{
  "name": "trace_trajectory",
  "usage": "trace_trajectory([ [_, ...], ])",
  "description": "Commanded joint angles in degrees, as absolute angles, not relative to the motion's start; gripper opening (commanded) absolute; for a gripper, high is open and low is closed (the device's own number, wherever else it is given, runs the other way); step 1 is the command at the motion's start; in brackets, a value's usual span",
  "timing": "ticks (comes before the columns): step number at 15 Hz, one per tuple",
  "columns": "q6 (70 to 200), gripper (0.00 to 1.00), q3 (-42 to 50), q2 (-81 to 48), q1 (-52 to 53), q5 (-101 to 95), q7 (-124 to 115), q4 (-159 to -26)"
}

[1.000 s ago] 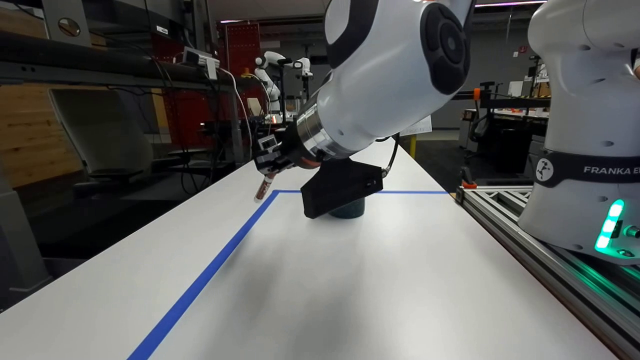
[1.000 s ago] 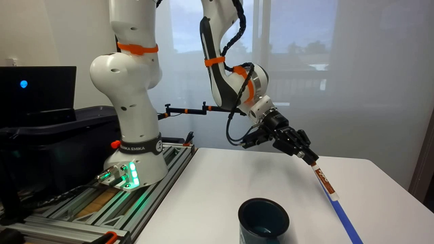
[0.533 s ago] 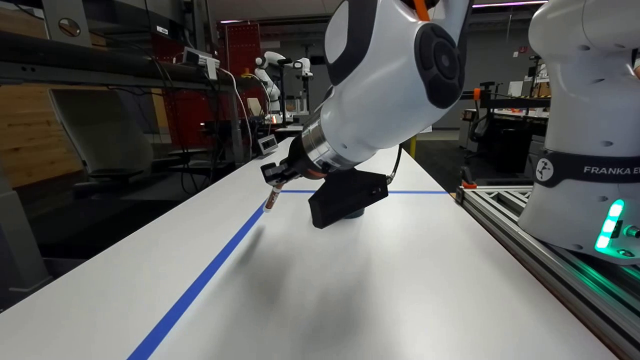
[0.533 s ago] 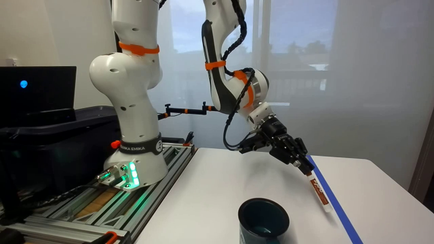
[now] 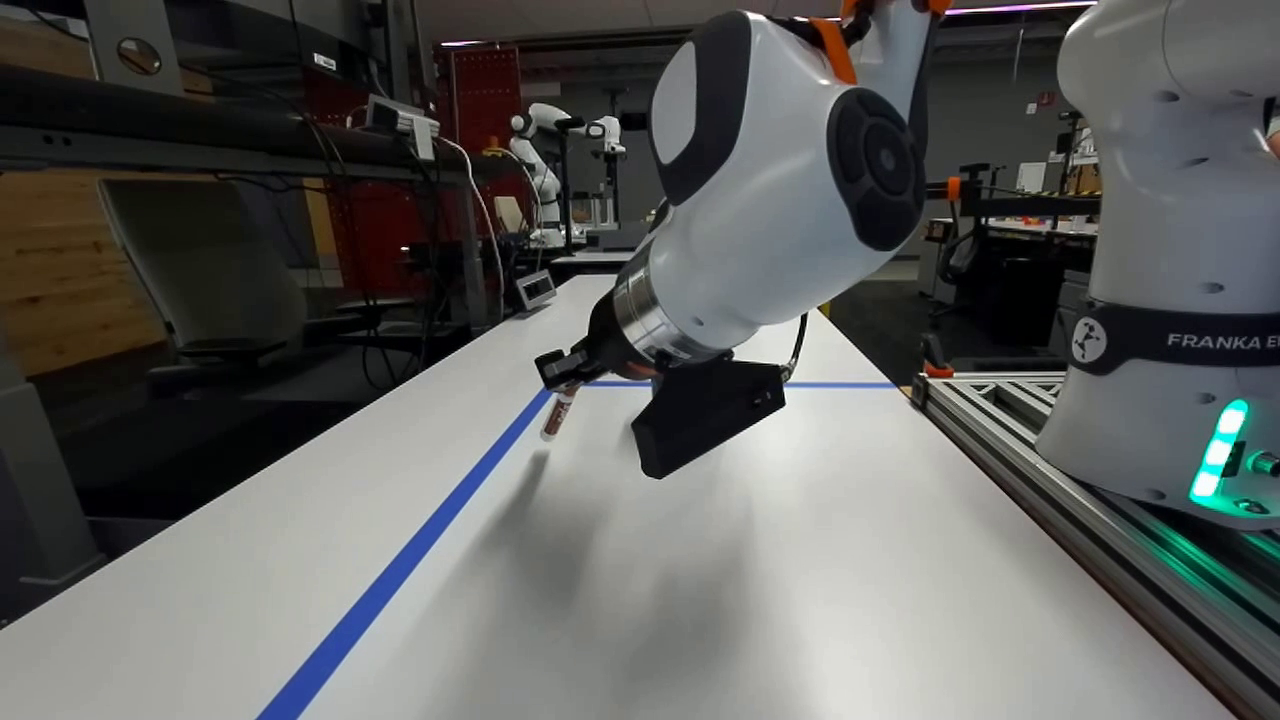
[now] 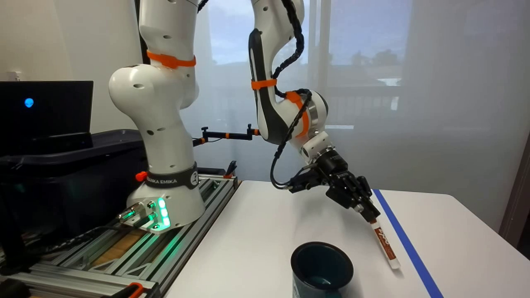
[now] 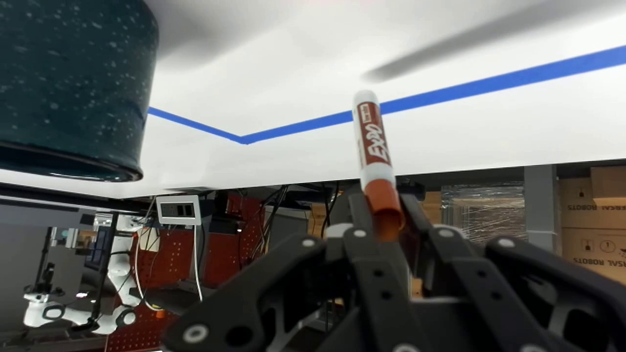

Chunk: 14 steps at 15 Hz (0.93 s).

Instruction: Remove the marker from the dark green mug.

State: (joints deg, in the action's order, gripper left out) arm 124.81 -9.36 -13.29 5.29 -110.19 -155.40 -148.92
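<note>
Marker [image 5: 558,415]: in an exterior view, hanging tilted just above the table [image 5: 820,560]; a black band [image 5: 1150,350] is showing "FRANKA E".
Mug [image 6: 322,268]: in an exterior view, standing apart from the marker; removal is looking done, setting-down probably remaining.
Gripper [image 7: 386,206]: in the wrist view, nearly closed, pinching the marker's brown end; "EXPO" is showing.

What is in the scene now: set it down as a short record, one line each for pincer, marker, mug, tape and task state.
pincer: shut on the marker, at its reddish-brown end
marker: tilted, white end downward, above the table and not touching it
mug: dark green, upright, its opening visible in an exterior view
tape: blue, on the table, with a corner showing in the wrist view
task state: marker out of the mug, not yet set down
</note>
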Motion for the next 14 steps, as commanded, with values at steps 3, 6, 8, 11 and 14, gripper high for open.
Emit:
trace_trajectory([
  [3,123.53,0.05,-9.16,-15.95,4.59,-113.56,-158.25,-148.06],
  [6,121.92,0.05,-9.02,-18.18,4.48,-114.48,-158.24,-147.62],
  [8,121.03,0.05,-8.98,-19.58,4.27,-115.03,-158.24,-147.41],
  [11,120.43,0.05,-9.18,-20.26,3.89,-115.39,-158.26,-147.29],
  [14,120.28,0.05,-9.36,-19.58,3.90,-115.55,-158.23,-147.59],
])
